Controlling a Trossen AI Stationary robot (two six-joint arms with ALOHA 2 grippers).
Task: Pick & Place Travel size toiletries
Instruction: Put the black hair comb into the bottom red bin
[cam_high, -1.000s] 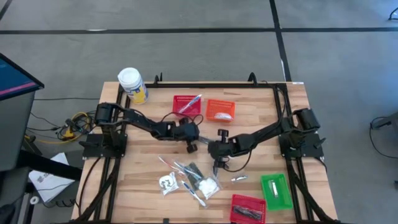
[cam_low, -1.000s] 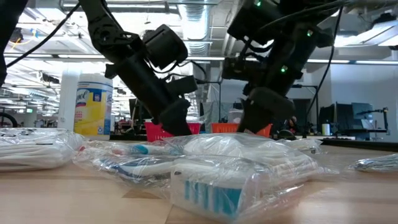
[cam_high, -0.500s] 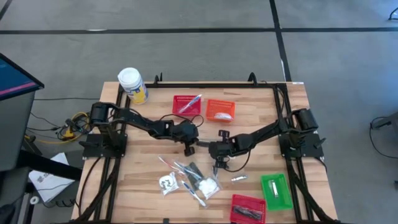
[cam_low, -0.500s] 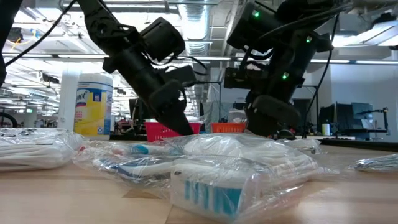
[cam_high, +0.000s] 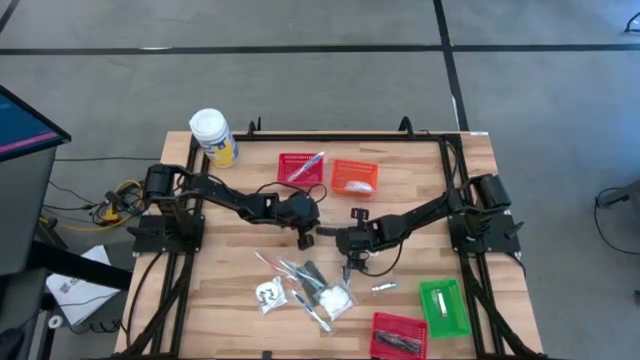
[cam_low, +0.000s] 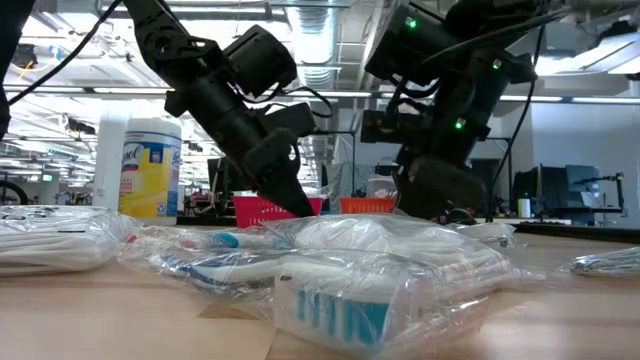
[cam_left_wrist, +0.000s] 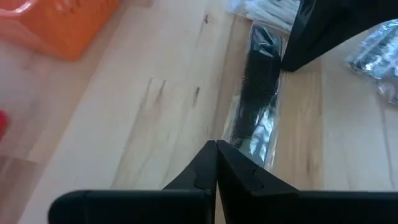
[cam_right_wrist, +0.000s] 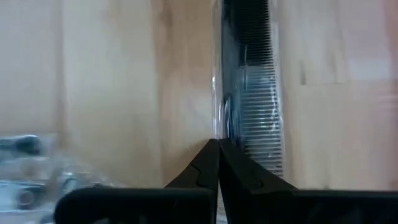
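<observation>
Near the table's middle, a black comb in a clear wrapper (cam_left_wrist: 260, 87) (cam_right_wrist: 249, 93) lies flat on the wood, one of the travel size toiletries. My left gripper (cam_high: 307, 240) (cam_left_wrist: 216, 144) is shut, slanting down, its tips just short of the wrapper's near end. My right gripper (cam_high: 347, 266) (cam_right_wrist: 218, 143) is also shut, steeply tipped, at the comb's other end. A pile of clear-wrapped packets and sticks (cam_high: 300, 285) (cam_low: 380, 270) rests toward the near edge. My left gripper's shut tips stand beside the wrapper's near end (cam_left_wrist: 247, 152); I cannot tell whether they touch it. My right gripper's shut tips meet the wrapper's edge (cam_right_wrist: 217, 127) in its wrist view, coming from above along the comb; whether they pinch it or only stand at it cannot be told.
A red basket (cam_high: 300, 168) and an orange basket (cam_high: 354, 177) stand at the far middle. A green basket (cam_high: 443, 305) and another red one (cam_high: 398, 333) sit at the near right. A white-lidded yellow jar (cam_high: 213, 135) is at the far left. A small silver packet (cam_high: 384, 288) lies alone.
My left gripper has risen a little off the table and tipped slightly, then kept still. Both stay shut.
</observation>
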